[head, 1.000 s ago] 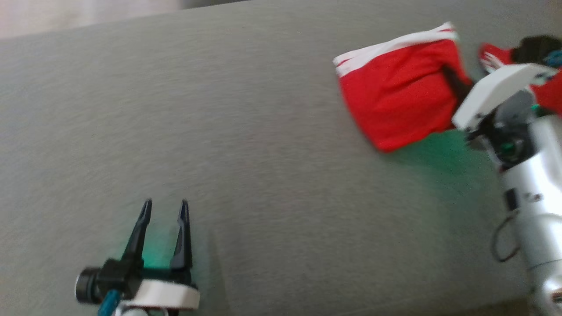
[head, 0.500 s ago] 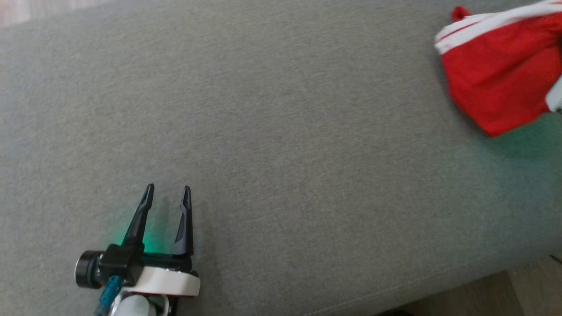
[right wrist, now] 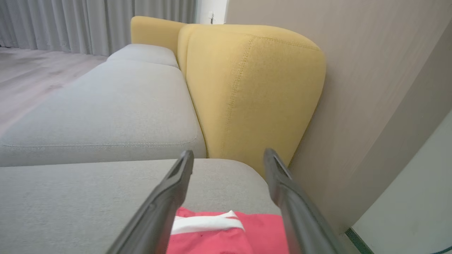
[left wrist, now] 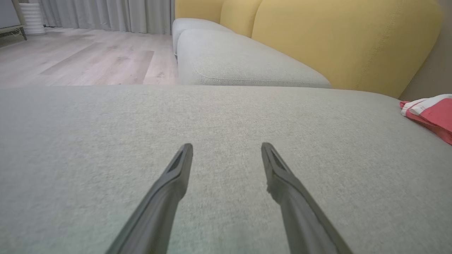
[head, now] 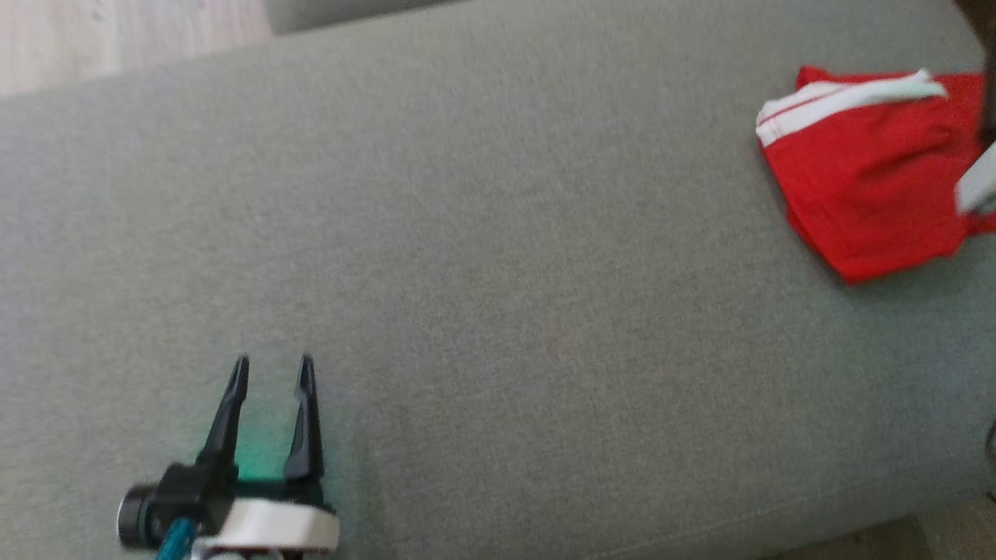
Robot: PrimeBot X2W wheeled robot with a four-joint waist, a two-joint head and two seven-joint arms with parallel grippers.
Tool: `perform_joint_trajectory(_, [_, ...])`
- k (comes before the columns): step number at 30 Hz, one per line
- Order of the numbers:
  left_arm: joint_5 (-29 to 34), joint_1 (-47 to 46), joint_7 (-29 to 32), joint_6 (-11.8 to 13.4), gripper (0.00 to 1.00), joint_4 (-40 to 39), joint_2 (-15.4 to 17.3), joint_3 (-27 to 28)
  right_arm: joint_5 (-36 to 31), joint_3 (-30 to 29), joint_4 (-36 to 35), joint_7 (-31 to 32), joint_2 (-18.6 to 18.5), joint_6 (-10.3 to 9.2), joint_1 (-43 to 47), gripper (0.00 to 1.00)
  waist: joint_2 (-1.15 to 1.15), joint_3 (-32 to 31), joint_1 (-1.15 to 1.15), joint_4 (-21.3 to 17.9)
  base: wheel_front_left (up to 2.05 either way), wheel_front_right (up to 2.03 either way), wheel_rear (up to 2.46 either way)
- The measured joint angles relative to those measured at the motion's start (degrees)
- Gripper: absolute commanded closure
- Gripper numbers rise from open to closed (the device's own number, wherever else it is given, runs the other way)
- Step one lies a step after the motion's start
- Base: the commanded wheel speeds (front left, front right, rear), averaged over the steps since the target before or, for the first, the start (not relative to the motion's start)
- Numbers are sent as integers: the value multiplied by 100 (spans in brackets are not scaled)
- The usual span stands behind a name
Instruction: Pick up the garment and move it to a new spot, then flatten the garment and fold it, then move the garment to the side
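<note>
Right gripper point(right wrist: 229, 152) no longer clenched, fingers now spread just above the red garment point(head: 864, 179), folded-looking at the right end of the grey seat cushion point(head: 498, 272) by the yellow backrest point(right wrist: 247, 88); left gripper point(head: 273, 359) open, empty, well apart; reads as the move-aside placement done.

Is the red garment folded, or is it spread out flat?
Folded. The red garment lies as a small compact block on the grey cushion, with layered edges at its lower left and a white band along the top.
</note>
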Motion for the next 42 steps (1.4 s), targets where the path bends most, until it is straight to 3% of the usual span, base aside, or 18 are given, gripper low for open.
perform_joint_trajectory(6, [-45,410,0,-5,0,64,-4,197,-79,192,-1584,-238,503,1,1622,0,0,-513,-1,131,0,0,0])
perform_joint_trajectory(10, [-24,567,0,1,0,85,-10,310,-190,322,-2324,-438,1125,0,2678,0,0,-802,-1,252,0,0,0])
perform_joint_trajectory(17, [-24,844,0,142,0,67,-12,523,-577,656,-2459,-1065,1707,1,4142,0,0,-1094,-1,530,0,0,0])
perform_joint_trajectory(25, [-45,981,0,160,0,46,-15,532,-472,541,-2382,-1267,1823,1,4451,0,0,-1182,0,643,0,0,0])
perform_joint_trajectory(26, [-59,1008,0,157,100,70,-19,527,-438,545,-2404,-1266,1825,0,4450,100,0,-1180,0,628,0,0,0])
perform_joint_trajectory(30, [-99,1016,44,155,100,399,-36,516,-406,573,-2103,-1256,1827,-3,4567,100,0,-1184,0,633,0,0,0])
perform_joint_trajectory(42, [-864,991,237,120,100,423,-37,527,502,569,-2095,-1098,1825,-4,4602,100,0,-1202,0,665,0,0,0])
